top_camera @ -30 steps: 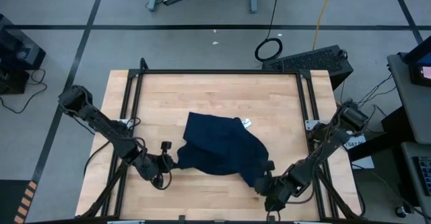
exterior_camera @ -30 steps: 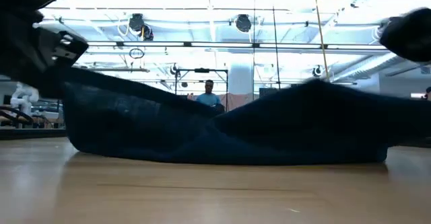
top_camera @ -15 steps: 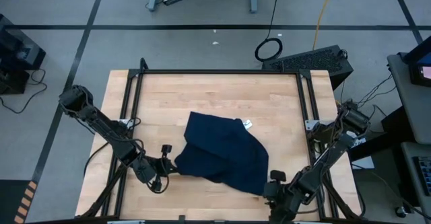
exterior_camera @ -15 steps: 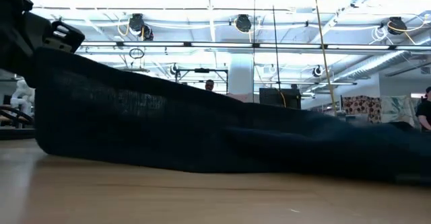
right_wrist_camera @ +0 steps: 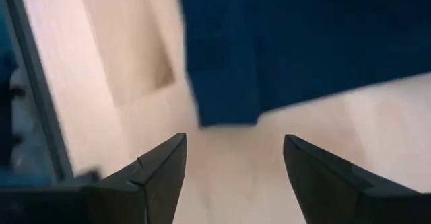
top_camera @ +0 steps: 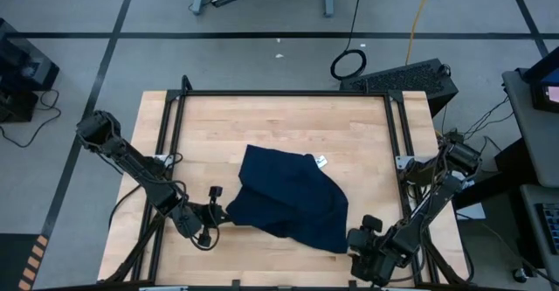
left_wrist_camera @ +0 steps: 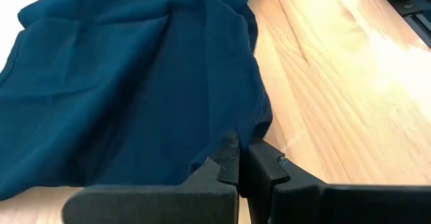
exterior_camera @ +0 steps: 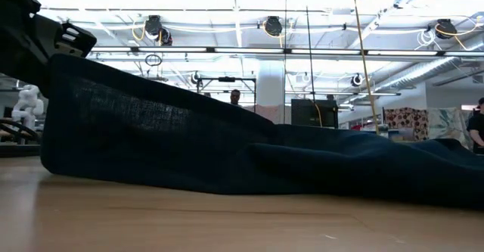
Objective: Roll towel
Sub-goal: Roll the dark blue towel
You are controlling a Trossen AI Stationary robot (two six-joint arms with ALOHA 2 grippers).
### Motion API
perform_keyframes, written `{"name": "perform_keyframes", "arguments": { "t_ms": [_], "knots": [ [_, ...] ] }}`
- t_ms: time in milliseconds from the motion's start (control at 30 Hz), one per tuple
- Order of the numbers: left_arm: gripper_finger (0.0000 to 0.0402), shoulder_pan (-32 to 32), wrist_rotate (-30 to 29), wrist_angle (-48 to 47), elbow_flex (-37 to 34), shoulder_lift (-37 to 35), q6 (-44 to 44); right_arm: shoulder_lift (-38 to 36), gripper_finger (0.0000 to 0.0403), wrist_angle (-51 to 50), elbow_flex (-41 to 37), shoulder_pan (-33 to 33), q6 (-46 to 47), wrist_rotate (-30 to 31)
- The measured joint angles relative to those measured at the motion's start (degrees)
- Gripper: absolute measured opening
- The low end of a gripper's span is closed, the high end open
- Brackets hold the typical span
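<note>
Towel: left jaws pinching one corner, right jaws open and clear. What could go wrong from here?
1. The left gripper holds the towel by a thin edge only; a pull may slip it free.
2. The towel lies crumpled, not flat, so a roll would likely come out uneven.
3. The right gripper is open, off the cloth near the table edge; nothing anchors that corner, so the cloth may drag.

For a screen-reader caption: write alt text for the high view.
A dark navy towel lies rumpled on a wooden table, white tag at its far edge. The left gripper is shut on its left edge; the right gripper sits open beside its near-right corner.
</note>
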Motion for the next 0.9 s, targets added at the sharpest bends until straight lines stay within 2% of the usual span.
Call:
{"name": "perform_keyframes", "arguments": {
  "t_ms": [67,200,367,500,667,900],
  "knots": [
    [0.0006,0.0,-0.02,0.0,0.0,0.0,0.0,0.0,0.0228,0.81,-0.27,0.68,0.73,3.19],
    [0.0006,0.0,-0.02,0.03,0.0,0.0,-0.02,0.0,0.0212,1.96,-2.13,1.57,5.46,5.84],
    [0.0006,0.0,-0.02,0.44,0.0,0.0,-0.04,0.0,0.0201,12.74,-7.77,3.31,8.12,10.36],
    [0.0006,0.0,-0.02,0.44,0.0,0.0,-0.04,0.0,0.0201,17.16,-10.34,4.18,9.69,15.36],
    [0.0006,0.0,-0.04,0.42,0.0,0.0,0.0,0.55,0.0191,21.11,-11.38,4.41,9.65,16.17],
    [0.0006,0.0,-0.02,0.42,0.0,0.0,0.22,4.79,0.0149,25.85,-11.39,4.39,10.97,16.58]
  ]
}}
